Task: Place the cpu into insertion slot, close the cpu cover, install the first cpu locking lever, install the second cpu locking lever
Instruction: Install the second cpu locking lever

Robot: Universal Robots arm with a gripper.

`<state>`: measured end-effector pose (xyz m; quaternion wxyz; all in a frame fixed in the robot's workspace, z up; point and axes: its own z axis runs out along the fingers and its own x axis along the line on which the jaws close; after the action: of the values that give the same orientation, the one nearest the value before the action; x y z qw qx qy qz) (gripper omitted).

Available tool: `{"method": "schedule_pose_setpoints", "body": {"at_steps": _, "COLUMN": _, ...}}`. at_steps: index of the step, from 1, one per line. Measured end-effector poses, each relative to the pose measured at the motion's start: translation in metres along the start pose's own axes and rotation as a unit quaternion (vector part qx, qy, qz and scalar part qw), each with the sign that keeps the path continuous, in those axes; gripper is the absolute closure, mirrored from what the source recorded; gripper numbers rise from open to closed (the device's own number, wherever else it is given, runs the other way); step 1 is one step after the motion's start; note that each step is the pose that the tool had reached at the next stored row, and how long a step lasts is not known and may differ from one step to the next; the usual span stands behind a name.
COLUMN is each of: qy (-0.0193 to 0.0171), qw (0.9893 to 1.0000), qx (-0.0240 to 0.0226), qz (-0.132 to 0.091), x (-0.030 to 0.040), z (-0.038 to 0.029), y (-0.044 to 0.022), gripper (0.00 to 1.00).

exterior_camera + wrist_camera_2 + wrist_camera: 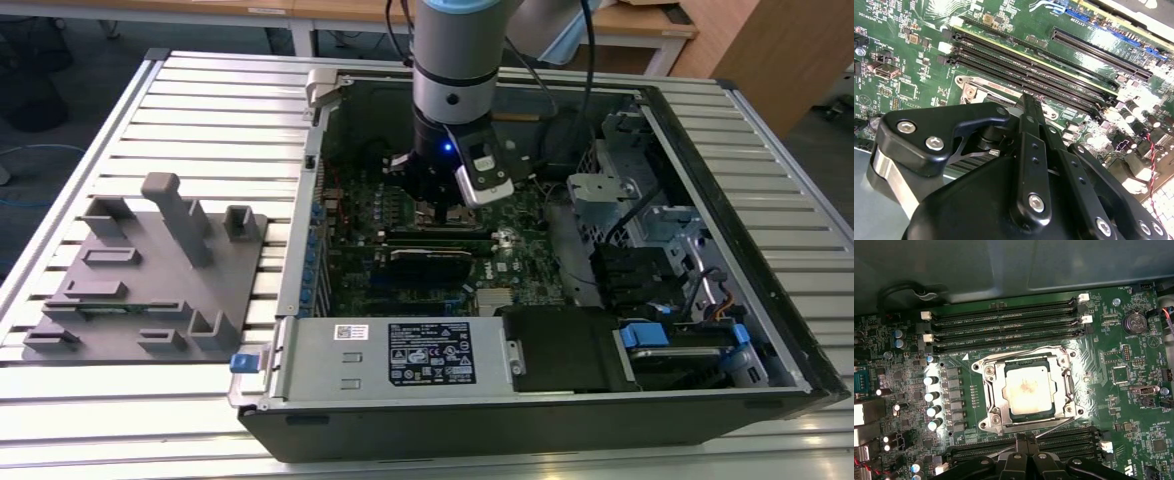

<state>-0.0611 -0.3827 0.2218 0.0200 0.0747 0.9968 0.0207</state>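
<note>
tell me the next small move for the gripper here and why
Probably a short press down and sideways on the thin lever wire at the socket's edge. In the first wrist view the cpu already sits in the insertion slot with the cpu cover lying flat around it, and the gripper hovers right at that wire, which looks not yet latched.

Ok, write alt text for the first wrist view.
A silver-topped cpu sits in the insertion slot on a green motherboard, with the cpu cover framing it. The black gripper sits at the socket's edge, between black memory slots.
</note>
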Motion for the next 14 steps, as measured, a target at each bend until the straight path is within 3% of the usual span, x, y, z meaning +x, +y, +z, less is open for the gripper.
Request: {"method": "schedule_pose_setpoints", "body": {"at_steps": 14, "qy": -0.0002, "qw": 1.0, "qx": 0.0001, "qz": 0.0, "x": 0.0081, "z": 0.001, "y": -0.0014, "gripper": 0.9}}
